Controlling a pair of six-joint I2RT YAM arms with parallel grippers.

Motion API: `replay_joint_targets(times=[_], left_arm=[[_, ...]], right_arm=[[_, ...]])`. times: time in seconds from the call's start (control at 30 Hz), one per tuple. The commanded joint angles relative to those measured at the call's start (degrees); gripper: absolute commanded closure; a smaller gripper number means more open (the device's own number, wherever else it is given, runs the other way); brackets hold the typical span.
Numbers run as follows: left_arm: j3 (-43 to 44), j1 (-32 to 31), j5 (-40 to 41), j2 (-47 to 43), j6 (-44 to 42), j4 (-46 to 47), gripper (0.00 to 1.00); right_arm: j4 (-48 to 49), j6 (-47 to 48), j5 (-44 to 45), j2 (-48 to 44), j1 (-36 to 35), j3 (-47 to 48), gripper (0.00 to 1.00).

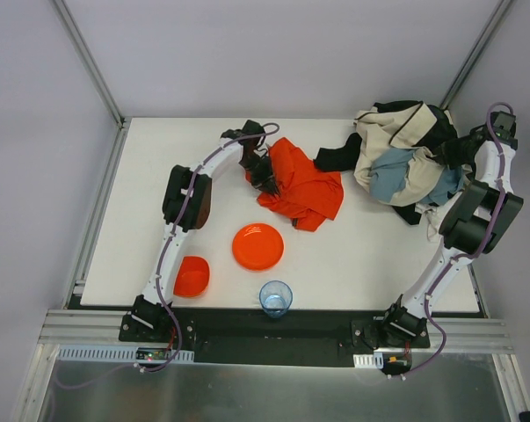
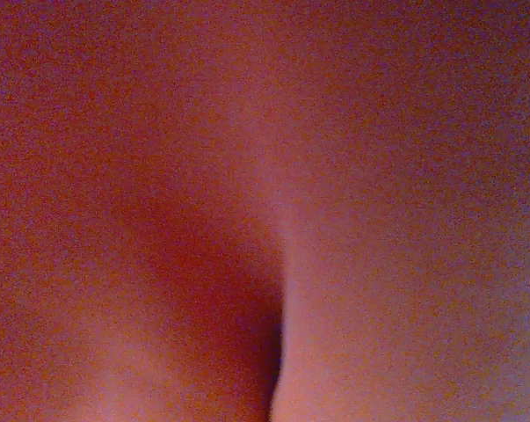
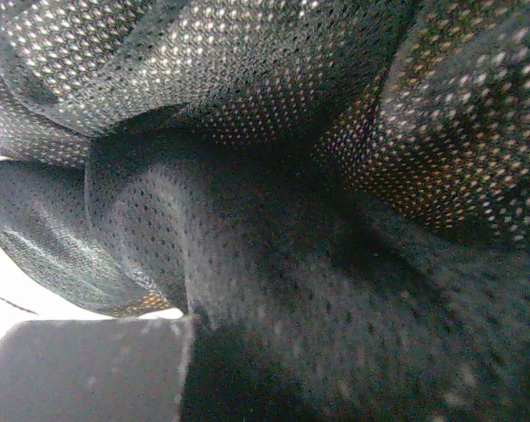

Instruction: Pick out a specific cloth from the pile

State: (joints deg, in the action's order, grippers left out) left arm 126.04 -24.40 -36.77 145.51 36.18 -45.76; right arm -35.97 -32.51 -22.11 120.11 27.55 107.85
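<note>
The orange-red cloth [image 1: 304, 189] lies crumpled on the white table, apart from the pile [image 1: 405, 158], a heap of black mesh, cream and light blue fabric at the back right. My left gripper [image 1: 265, 173] is down on the cloth's left edge. Orange-red fabric [image 2: 159, 220] fills the left wrist view and hides the fingers, so the jaws do not show. My right gripper [image 1: 459, 151] is pressed into the pile's right side. Black mesh [image 3: 291, 220] fills the right wrist view. One grey finger [image 3: 89, 369] shows at the lower left, and the other is hidden.
An orange plate [image 1: 257, 246] sits in front of the cloth. An orange bowl [image 1: 192, 276] is at the front left, and a clear blue cup [image 1: 275, 298] stands near the table's front edge. A black sock [image 1: 337, 158] trails from the pile towards the cloth.
</note>
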Motion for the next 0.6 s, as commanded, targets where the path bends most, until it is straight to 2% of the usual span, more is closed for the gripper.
replay_joint_targets(times=[0.0, 0.4, 0.57], left_arm=[[2.6, 0.4, 1.6, -3.4, -1.4, -0.6, 1.0], [-3.0, 6.9, 3.5, -13.0, 0.8, 4.5, 1.0], [-8.2, 9.5, 4.6, -16.7, 0.1, 5.1, 1.0]], right_arm=[[0.8, 1.0, 1.7, -2.3, 2.0, -0.7, 0.99], [0.8, 1.4, 0.8, -2.3, 2.0, -0.7, 0.99], [0.7, 1.5, 0.2, -2.3, 2.0, -0.6, 0.99]])
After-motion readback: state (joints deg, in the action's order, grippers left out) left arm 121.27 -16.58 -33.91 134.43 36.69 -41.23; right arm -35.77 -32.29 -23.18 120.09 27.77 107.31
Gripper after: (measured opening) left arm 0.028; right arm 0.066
